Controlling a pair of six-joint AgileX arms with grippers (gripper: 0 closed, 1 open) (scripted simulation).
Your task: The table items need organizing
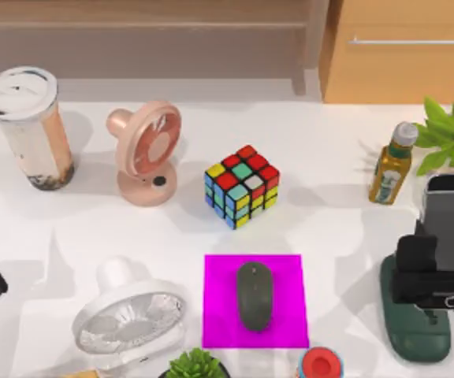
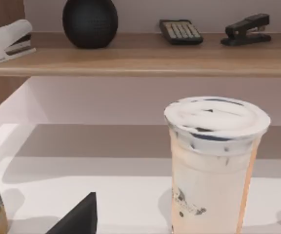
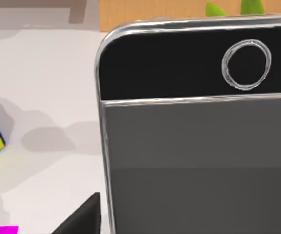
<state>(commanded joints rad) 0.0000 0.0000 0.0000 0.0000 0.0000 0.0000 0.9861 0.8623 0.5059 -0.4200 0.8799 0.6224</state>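
Smartphone (image 1: 452, 216) placement is your step: your right pincer (image 1: 440, 287) pinches it above the dark green stand (image 1: 416, 335) near the tabletop (image 1: 329, 181) right edge. Left pincer state: cannot tell.

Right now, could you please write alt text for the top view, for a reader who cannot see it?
A dark grey mouse lies on a magenta mat near the front of a white table. The right gripper is at the right edge by a smartphone over a green stand; a lidded cup stands far left.
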